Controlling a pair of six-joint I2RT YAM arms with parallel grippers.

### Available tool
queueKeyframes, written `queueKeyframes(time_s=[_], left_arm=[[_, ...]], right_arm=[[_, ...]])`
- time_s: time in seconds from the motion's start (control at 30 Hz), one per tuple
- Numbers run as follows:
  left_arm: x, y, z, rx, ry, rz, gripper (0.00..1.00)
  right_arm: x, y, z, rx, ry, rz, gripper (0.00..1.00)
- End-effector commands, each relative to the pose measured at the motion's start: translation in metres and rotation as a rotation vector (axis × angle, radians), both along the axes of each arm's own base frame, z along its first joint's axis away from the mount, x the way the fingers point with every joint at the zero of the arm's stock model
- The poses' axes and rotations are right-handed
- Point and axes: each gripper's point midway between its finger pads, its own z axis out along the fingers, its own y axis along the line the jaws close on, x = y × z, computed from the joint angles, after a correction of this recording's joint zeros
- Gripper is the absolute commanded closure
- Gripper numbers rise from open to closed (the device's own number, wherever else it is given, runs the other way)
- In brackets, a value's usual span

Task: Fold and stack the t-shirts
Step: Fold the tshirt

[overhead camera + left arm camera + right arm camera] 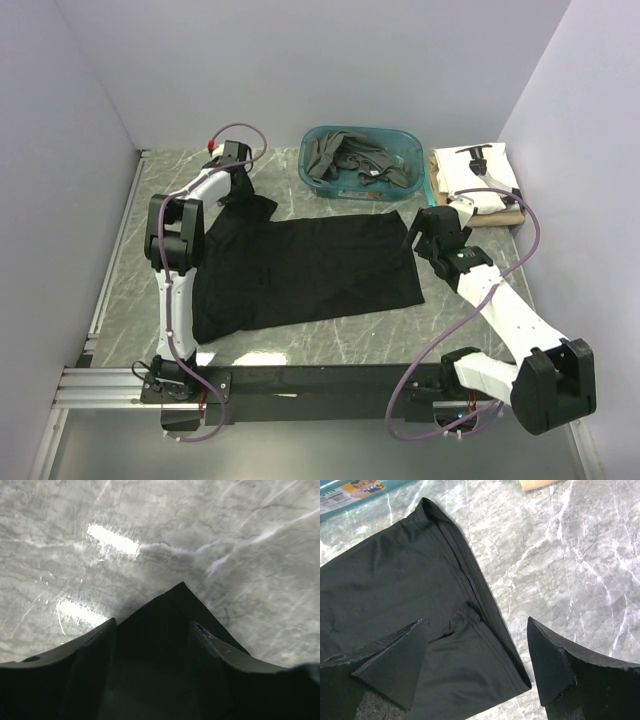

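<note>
Care seemed needed: the right hand, spread wide over the black t-shirt, had to pinch its hem cleanly off the surface.

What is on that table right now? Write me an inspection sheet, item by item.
Surface: grey marble-pattern table; no spill seen.
Job's things: black t-shirt spread flat mid-table; dark grey shirts crumpled in the tub; white printed shirt folded on a tan shirt, far right.
Clutter: teal tub at the back; nothing else seen.
Grippers: left gripper at the black shirt's far left corner, cloth between its fingers, grip unclear; right gripper open over the shirt's right hem.
Cables: purple cables loop off both arms, none lying on the cloth.
Surroundings: pale walls on three sides; metal rail at the near edge.
</note>
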Motion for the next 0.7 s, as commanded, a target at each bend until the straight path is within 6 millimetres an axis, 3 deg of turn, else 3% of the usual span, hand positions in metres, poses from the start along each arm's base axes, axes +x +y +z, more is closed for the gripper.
queueKeyframes(time_s=[0.0,0.17,0.4,0.53,0.57,0.63,0.67], left_arm=[[0.007,-0.002,0.008,-0.005,-0.006,0.011,0.36],[0.003,-0.003,-0.003,-0.006,0.034,0.019,0.42],[0.006,-0.012,-0.011,-0.034,0.057,-0.038,0.64],[0.007,-0.015,-0.009,-0.041,0.057,-0.06,0.99],[0.008,-0.017,-0.004,-0.048,0.047,-0.075,0.99],[0.004,-0.022,-0.003,-0.071,0.046,-0.102,0.99],[0.007,-0.024,0.009,-0.08,0.011,-0.11,0.99]], right_arm=[[0.008,-0.007,0.004,-0.02,-0.025,-0.03,0.15],[0.008,-0.008,0.002,-0.02,-0.019,-0.033,0.15],[0.009,-0.009,0.001,-0.023,-0.019,-0.035,0.15],[0.011,-0.012,-0.005,-0.023,-0.016,-0.054,0.13],[0.013,-0.012,-0.011,-0.02,-0.002,-0.059,0.07],[0.017,-0.012,-0.015,0.007,0.005,-0.058,0.05],[0.023,-0.004,-0.014,0.04,-0.006,-0.024,0.05]])
